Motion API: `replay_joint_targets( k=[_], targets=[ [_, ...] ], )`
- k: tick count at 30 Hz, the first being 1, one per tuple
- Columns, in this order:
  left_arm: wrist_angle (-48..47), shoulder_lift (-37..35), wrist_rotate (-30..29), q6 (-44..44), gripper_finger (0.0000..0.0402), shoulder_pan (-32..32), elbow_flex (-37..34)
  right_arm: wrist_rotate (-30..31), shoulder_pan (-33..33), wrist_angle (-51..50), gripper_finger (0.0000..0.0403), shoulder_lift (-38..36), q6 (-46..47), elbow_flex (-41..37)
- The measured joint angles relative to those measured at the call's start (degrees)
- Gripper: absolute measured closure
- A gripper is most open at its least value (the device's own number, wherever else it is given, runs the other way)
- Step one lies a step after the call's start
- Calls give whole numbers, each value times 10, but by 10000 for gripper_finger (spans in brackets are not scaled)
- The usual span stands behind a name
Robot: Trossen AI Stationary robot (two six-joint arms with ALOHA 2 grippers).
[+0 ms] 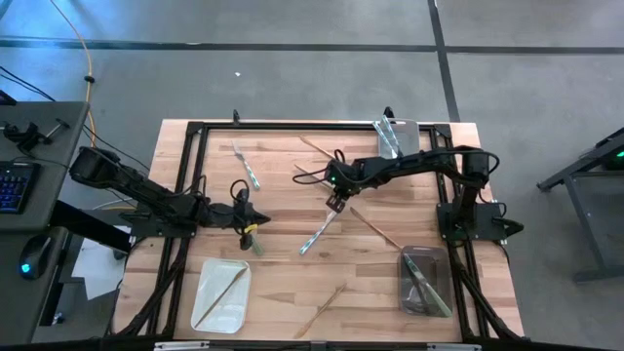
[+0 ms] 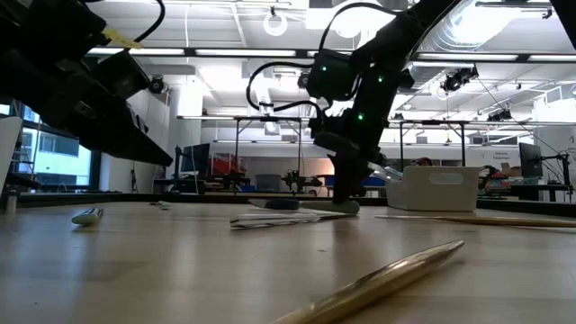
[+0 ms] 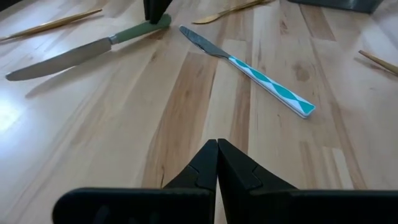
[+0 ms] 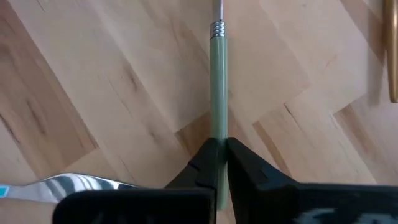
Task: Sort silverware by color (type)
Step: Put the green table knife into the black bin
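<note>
Right wrist view: right gripper (image 4: 217, 152) pinched on green knife (image 4: 218, 93) handle end, mid-table | knife lies flat; looks light, stiff, slick, best held mid-handle for balance | left gripper (image 3: 217, 155) closed, empty, near blue knife (image 3: 249, 68)

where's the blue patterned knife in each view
High view: blue patterned knife mid-table, slanting toward the near edge.
Low view: pale strip on the table, centre.
Left wrist view: centre-right, patterned handle nearer the camera.
Right wrist view: only its silver blade, bottom-left corner.
Landmark: the right gripper pinching the green handle, beside the blade tip.
</note>
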Motion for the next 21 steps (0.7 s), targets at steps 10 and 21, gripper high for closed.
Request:
replay_joint_targets(
  k=[10,21],
  targets=[
    [0,0,-6,0,401,-3,0,20,-2,20,301,3,-42,0],
    [0,0,-5,0,401,-3,0,16,-22,27,284,40,-58,4]
  ],
)
